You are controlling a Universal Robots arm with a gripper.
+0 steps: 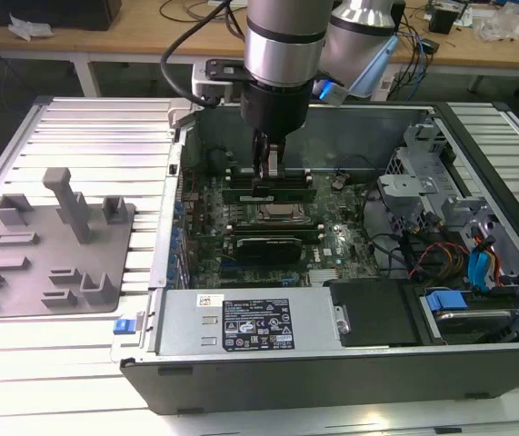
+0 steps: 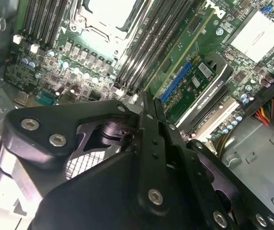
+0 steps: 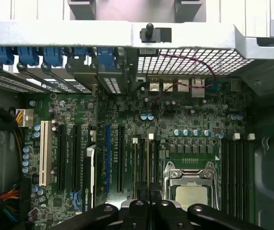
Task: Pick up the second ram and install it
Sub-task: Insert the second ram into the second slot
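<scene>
In the upper centre of the exterior view, the gripper (image 1: pixel 271 175) is seen lowered into the computer case (image 1: pixel 332 359), fingers pressed together. The second ram (image 1: pixel 302 192) is held on edge above the motherboard slots in the fingertips.

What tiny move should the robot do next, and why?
Probably a gentle shift sideways, toward the front of the exterior view, to line the ram up over its slot. In the first wrist view the gripper is holding the second ram, which seems to hang above the slots beside the processor socket.

The claw (image 1: pixel 270 177) hangs over the motherboard (image 1: pixel 334 242) inside the computer case (image 1: pixel 332 381).
</scene>
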